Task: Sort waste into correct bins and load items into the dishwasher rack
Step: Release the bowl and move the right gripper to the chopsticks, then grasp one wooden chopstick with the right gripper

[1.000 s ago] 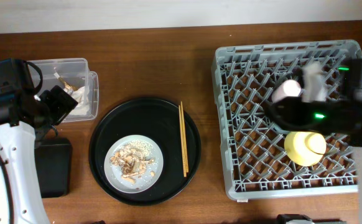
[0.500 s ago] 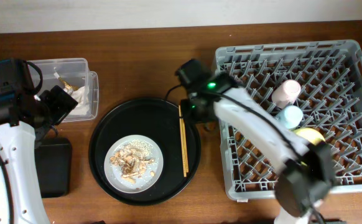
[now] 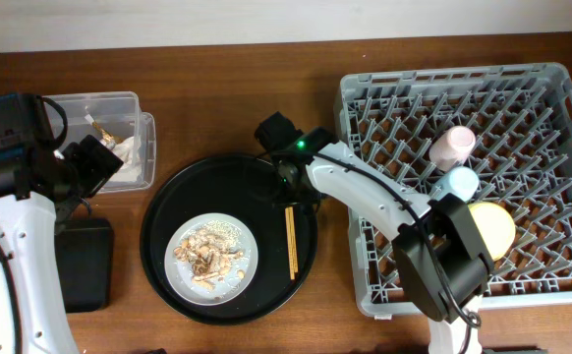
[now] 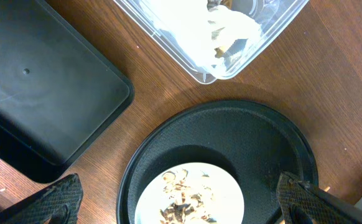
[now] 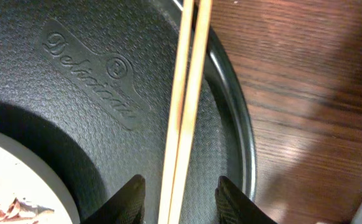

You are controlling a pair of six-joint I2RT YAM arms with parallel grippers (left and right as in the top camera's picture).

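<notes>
Straddling the wooden chopsticks (image 5: 184, 112) on the round black tray (image 5: 94, 93), the right tool (image 5: 182, 196) hangs spread, apparently poised to pinch them for the dishwasher rack (image 3: 443, 74).

Far desk (image 3: 217, 69): bare strip between clear box (image 3: 99, 108) and rack (image 3: 348, 108).
Round tray (image 3: 183, 192), right side: crossed by white arm (image 3: 365, 192) above chopsticks (image 3: 291, 241).
Rack, right middle: taken by pink cup (image 3: 453, 146), blue cup (image 3: 458, 183), yellow saucer (image 3: 497, 226); left pegs (image 3: 384, 128) open.
</notes>
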